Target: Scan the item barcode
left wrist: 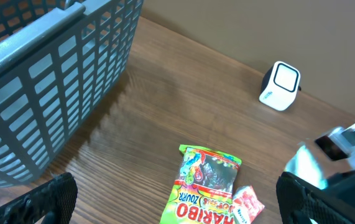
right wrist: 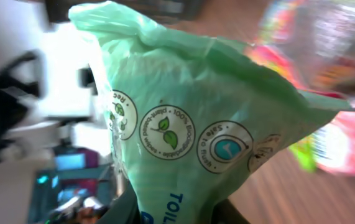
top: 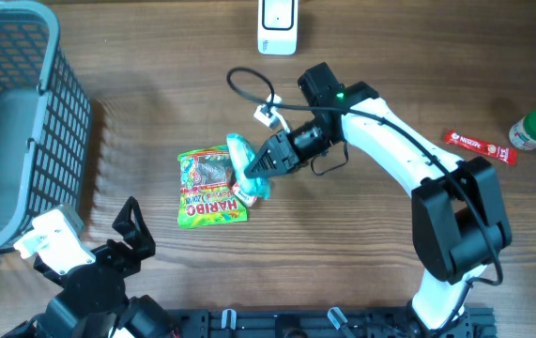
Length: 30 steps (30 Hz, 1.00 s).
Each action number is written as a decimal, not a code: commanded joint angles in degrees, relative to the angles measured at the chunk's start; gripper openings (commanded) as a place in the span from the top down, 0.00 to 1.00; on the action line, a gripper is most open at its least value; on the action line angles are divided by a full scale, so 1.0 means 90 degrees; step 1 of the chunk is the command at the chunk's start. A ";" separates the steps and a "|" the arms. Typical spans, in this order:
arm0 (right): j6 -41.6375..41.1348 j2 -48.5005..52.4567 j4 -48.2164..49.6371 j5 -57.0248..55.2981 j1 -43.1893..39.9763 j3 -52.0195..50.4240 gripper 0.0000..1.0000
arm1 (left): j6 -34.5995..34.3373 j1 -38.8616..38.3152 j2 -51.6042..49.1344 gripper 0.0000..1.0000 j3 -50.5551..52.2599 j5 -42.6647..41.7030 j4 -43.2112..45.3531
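Green packet (top: 242,152) sits pinched in my right claw (top: 260,169) near the middle of the table (top: 136,122), overlapping the right edge of a bright sweets bag (top: 209,188). From overhead I see only a small pale teal wad at the claw's tip, and I cannot tell whether it touches the wood. The right wrist camera gives what the overhead does not: the green packet (right wrist: 196,124) fills the frame, crumpled, with a row of round leaf badges and the start of a blue word at the bottom, its lower end going down between the jaws, which are closed narrowly on it. No barcode is visible on the face I see.

The white scanner (top: 278,26) stands at the far edge of the table, well apart from the packet; the left wrist view shows its face (left wrist: 281,86) more clearly. That view also shows a small pink packet (left wrist: 247,204) touching the sweets bag's right side.

My left claw (top: 134,235) hovers near the front left corner beside the grey basket (top: 14,122), spread wide with nothing in it; its dark fingers (left wrist: 51,200) frame the wrist picture.

Only overhead shows a red stick (top: 479,145) and a green-lidded jar (top: 535,129) at far right
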<state>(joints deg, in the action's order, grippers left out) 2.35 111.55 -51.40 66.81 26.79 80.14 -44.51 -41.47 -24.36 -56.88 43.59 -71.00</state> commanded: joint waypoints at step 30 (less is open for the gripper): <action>-0.2234 -0.0843 -0.0571 -1.1208 0.1957 0.0219 0.00 | -0.0134 0.0044 0.0022 0.00 0.0053 -0.0015 -0.0005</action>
<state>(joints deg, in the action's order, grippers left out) -19.20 101.91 -58.15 -17.43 42.13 86.28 -44.93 -41.47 -24.36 -56.84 43.44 -71.02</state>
